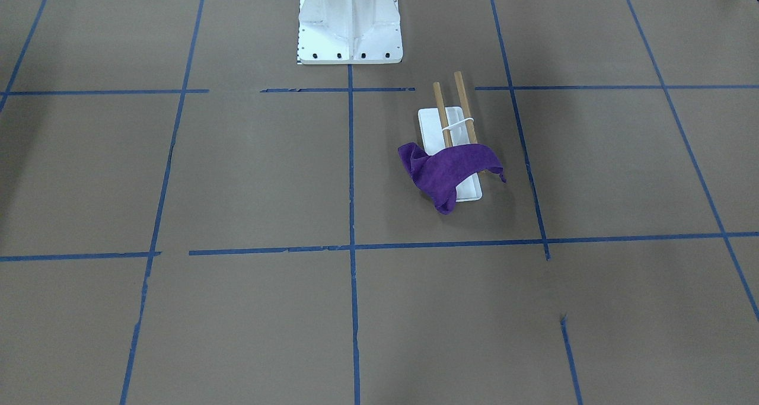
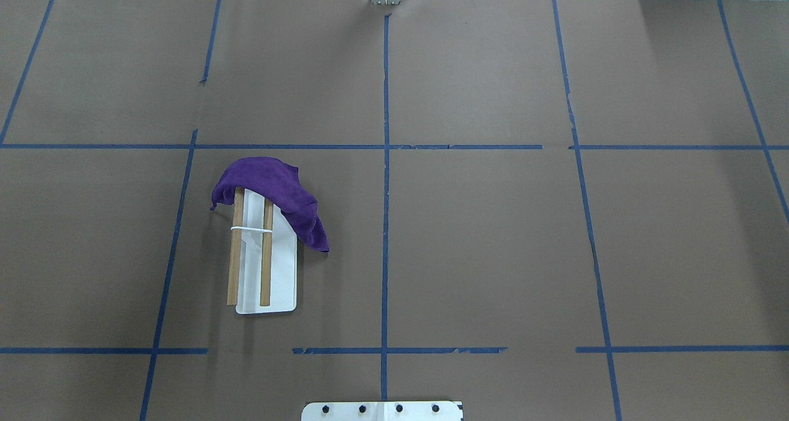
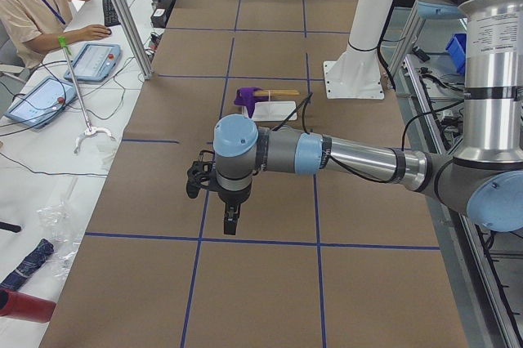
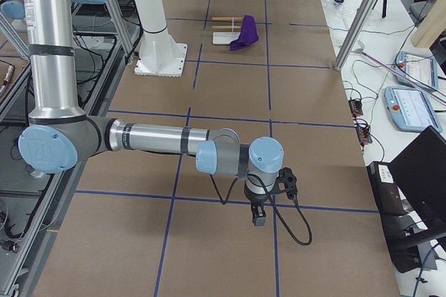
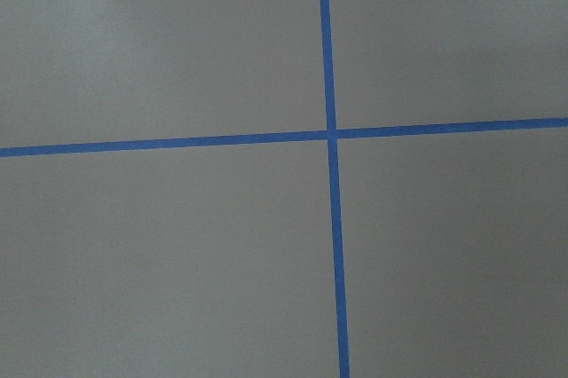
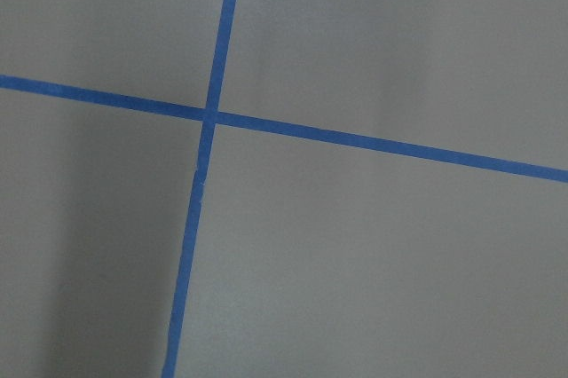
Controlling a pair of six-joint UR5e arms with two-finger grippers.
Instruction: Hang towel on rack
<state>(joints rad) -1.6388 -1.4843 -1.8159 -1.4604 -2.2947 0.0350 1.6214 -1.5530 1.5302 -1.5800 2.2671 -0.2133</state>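
The purple towel [image 2: 271,187] is draped over one end of the rack's two wooden rods [image 2: 234,261] and trails down onto the table beside the white base [image 2: 280,279]. The towel [image 1: 450,168] and the rack [image 1: 430,120] also show in the front view. Both arms are far from the rack, near the table's ends. My left gripper [image 3: 232,221] shows only in the exterior left view and my right gripper [image 4: 258,217] only in the exterior right view, both pointing down over bare table; I cannot tell whether either is open or shut. Both wrist views show only brown paper and blue tape.
The white bolted robot pedestal [image 1: 350,31] stands at the table's robot-side edge, close to the rack. Brown paper with blue tape lines [image 2: 385,162] covers the table. An operator [image 3: 33,5] sits at a side desk with tablets and cables.
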